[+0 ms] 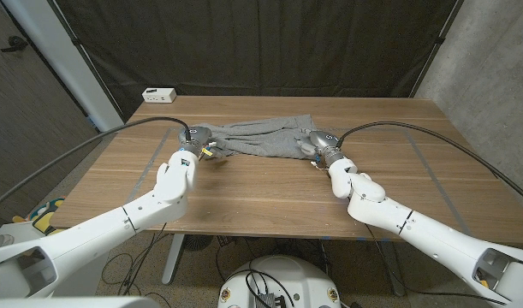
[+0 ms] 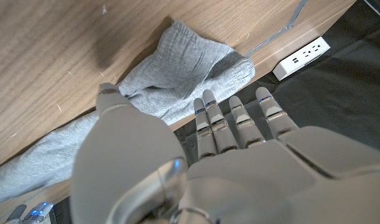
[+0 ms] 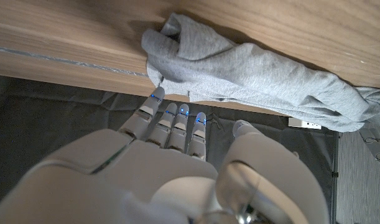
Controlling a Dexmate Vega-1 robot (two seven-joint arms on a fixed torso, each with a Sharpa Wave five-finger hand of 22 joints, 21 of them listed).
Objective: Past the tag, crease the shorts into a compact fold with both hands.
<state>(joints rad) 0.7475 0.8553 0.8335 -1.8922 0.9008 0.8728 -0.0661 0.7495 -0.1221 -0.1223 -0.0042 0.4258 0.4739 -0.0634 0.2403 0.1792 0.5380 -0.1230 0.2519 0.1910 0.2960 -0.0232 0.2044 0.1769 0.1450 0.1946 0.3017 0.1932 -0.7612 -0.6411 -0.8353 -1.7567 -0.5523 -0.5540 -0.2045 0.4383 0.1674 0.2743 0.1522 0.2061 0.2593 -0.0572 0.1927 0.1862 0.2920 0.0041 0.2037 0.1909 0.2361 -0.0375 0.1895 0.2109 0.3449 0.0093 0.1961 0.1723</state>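
Observation:
Grey shorts (image 1: 261, 137) lie crumpled in a long strip across the far middle of the wooden table (image 1: 270, 197). My left hand (image 1: 193, 139) is at the strip's left end and my right hand (image 1: 321, 143) at its right end. In the left wrist view the left hand (image 2: 196, 168) has straight, spread fingers beside the shorts (image 2: 183, 68), and its thumb tip touches the cloth. In the right wrist view the right hand (image 3: 171, 162) reaches out with straight fingers, and one fingertip meets the edge of the shorts (image 3: 258, 68). Neither hand grips cloth.
A white power strip (image 1: 158, 93) sits at the table's far left corner. Thin tape lines (image 1: 432, 175) run over the tabletop on both sides. Black cables arc from each wrist out past the table's sides. A dark curtain hangs behind the table.

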